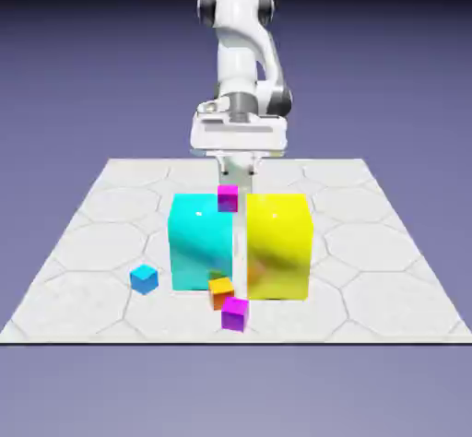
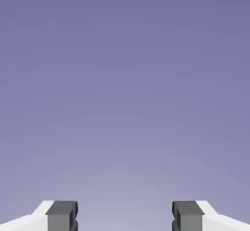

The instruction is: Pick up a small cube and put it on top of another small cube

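Small blue cube (image 1: 144, 279) sits on the table (image 1: 74, 320) apart from the big cyan block (image 1: 200, 246), so my claw (image 2: 125, 216), spread and empty, should have room to straddle it.

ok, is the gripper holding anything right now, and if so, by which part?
Nothing held: the gripper is open, and the hand view shows only backdrop between its fingertips.
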You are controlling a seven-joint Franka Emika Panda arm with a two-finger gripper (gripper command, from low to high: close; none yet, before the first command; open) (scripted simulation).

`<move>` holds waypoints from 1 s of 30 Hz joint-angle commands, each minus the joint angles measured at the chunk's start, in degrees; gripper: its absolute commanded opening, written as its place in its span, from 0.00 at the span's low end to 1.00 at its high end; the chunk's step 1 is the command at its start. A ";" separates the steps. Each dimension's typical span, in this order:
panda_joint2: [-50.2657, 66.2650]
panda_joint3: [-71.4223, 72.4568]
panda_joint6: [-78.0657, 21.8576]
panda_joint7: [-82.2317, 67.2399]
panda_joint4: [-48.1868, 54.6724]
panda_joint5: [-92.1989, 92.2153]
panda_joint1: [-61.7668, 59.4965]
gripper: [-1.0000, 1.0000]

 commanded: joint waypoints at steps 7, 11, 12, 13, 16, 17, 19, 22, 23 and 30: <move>10.65 -14.39 -17.01 -0.32 8.04 15.32 3.99 0.50; 18.57 -22.51 -26.98 0.68 11.68 24.66 5.85 0.50; 20.55 -24.54 -29.47 0.93 12.59 27.00 6.32 0.50; 22.53 -26.57 -31.96 1.18 13.50 29.34 6.79 0.50; 28.47 -32.67 -39.43 1.93 16.23 36.35 8.18 0.50; 30.45 -34.70 -41.93 2.18 17.14 38.69 8.65 0.50; 34.41 -38.76 -46.91 2.68 18.96 43.36 9.58 0.50; 40.35 -44.85 -54.39 3.43 21.69 50.37 10.98 0.50; 42.33 -46.88 -56.88 3.68 22.60 52.71 11.44 0.50; 56.19 -61.10 -74.32 5.42 28.97 69.07 14.70 0.50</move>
